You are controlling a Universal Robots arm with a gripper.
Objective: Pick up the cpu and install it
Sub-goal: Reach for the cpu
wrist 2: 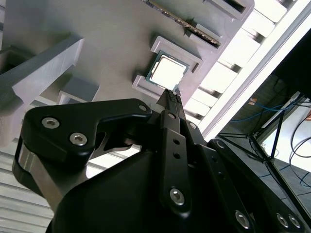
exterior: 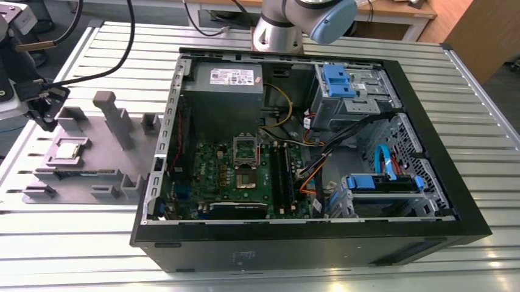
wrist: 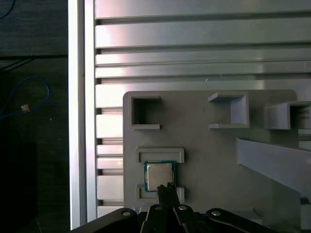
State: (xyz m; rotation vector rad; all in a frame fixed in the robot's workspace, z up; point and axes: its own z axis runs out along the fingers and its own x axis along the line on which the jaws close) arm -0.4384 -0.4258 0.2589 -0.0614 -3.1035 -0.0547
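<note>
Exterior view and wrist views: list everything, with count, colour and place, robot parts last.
table: one, silver slatted metal, under everything.
PC case: one, black, open, on the table.
motherboard: one, green, inside the case.
drive cages: two, grey with blue parts, inside the case on the exterior view's right.
holder tray: one, grey plastic, beside the case on the exterior view's left.
cpu: one, silver-grey, in a recess of the holder tray.
arm: one, silver with pale blue joint, behind the case.
gripper: one, black, shut, tips near the cpu; contact unclear.
</note>
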